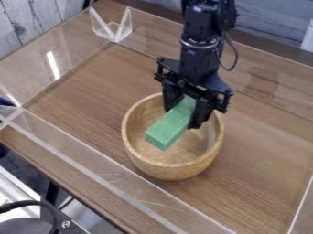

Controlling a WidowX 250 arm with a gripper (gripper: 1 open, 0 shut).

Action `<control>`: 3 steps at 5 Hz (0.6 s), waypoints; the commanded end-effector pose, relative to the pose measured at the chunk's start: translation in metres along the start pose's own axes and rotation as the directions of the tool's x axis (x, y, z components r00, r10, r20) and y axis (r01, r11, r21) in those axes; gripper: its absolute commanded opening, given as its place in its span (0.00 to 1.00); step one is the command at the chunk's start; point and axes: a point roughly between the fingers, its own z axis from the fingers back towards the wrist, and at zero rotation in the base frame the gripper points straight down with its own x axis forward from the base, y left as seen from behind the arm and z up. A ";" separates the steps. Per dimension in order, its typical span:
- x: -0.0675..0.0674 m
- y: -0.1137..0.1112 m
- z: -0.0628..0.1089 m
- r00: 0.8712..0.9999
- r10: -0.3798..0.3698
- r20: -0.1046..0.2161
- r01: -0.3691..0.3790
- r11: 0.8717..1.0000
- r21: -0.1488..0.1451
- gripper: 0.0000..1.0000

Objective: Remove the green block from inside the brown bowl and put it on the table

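Note:
My gripper hangs over the brown bowl, shut on the upper end of the green block. The block is a bright green bar, tilted, with its lower end pointing down-left over the bowl's hollow. It looks lifted off the bowl's floor, at about rim height. The bowl sits near the middle of the wood-grain table. The black arm rises from the gripper toward the top of the view.
Low clear acrylic walls run along the table's edges. A clear acrylic bracket stands at the back left. Bare tabletop lies left and right of the bowl.

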 end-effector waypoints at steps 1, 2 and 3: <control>0.009 0.000 0.022 0.996 -0.002 0.093 0.003 1.000 -0.011 0.00; 0.010 -0.006 0.030 0.992 -0.039 0.116 0.042 0.999 -0.028 0.00; 0.010 -0.014 0.037 0.986 -0.086 0.140 0.093 0.995 -0.045 0.00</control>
